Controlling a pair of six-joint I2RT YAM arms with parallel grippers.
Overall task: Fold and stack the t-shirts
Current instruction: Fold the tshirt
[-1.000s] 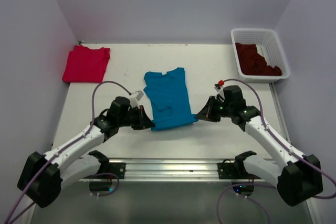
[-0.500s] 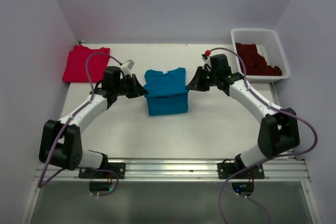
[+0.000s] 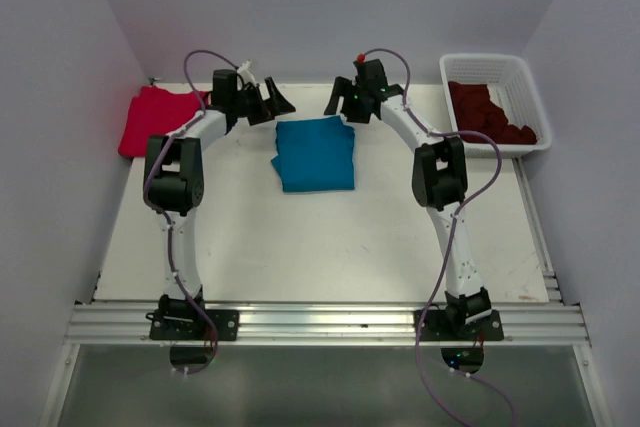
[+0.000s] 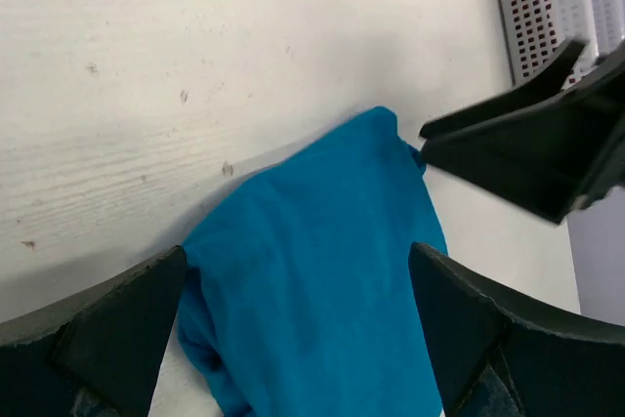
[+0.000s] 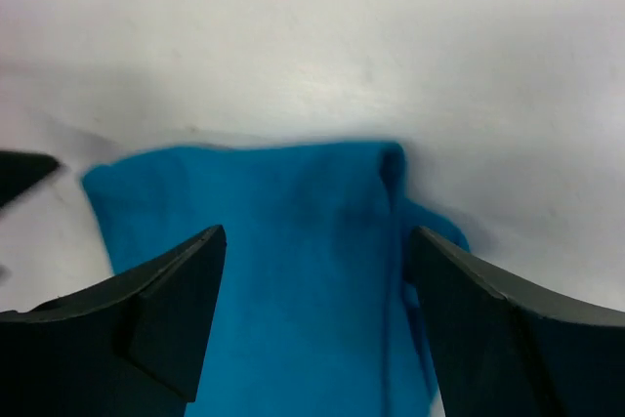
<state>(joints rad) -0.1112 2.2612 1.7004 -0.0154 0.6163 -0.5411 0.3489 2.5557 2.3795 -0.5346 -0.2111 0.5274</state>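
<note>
Top external view: the teal shirt (image 3: 314, 154) is lying folded at mid-table, with the left gripper (image 3: 278, 104) and right gripper (image 3: 335, 102) hovering near its far corners, both spread wide and holding nothing. Moving back toward the robot, to the shirt's left and right sides, looks wisest, sparing the fold before stacking on the red shirt (image 3: 160, 119).

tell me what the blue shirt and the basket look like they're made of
Blue shirt: soft matte cloth, likely a cotton knit; it lies limp with soft creases. Basket: stiff white plastic, judging by its moulded lattice walls.
</note>
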